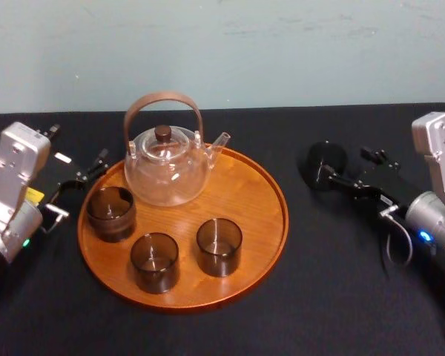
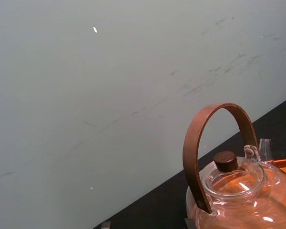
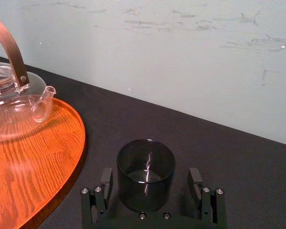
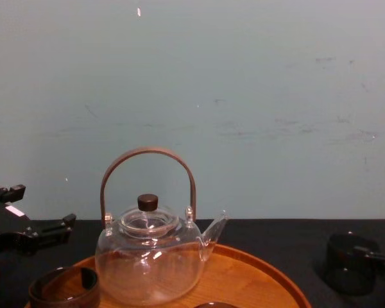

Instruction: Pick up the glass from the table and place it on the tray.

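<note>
right pincer (image 3: pixel 150 177) released, jaws either side of glass (image 3: pixel 145 162), no squeeze yet | glass stood on table (image 1: pixel 341 282), right of tray (image 1: pixel 263 222), apart | I judged: framed only; grip, lift, carry onto tray left | left pincer (image 1: pixel 78 178) parked at tray's left

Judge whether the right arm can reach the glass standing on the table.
Likely yes: the right claw sits open around the glass, nothing between them; the left claw is parked beside the tray.
</note>
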Available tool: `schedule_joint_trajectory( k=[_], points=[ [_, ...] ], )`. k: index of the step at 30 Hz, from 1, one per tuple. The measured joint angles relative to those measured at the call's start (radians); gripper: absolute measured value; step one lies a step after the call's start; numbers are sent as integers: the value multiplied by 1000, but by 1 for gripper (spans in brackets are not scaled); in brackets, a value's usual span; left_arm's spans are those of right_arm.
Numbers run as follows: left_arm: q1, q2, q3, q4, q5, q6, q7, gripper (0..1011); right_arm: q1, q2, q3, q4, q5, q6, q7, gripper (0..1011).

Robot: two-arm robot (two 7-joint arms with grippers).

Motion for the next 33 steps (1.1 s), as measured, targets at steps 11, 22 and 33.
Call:
schedule_joint_trajectory(
  k=[11,22,33],
  points=[
    [0,0,0,0,0,0,0,1001,58,-26,-19,78,-22,-19,10,1002],
    [0,0,0,0,0,0,0,1001,106,-50,-33,153,-39,-43,24,1002],
    [0,0,0,0,0,0,0,1001,142,-69,-48,208,-51,-50,41,1002]
  ],
)
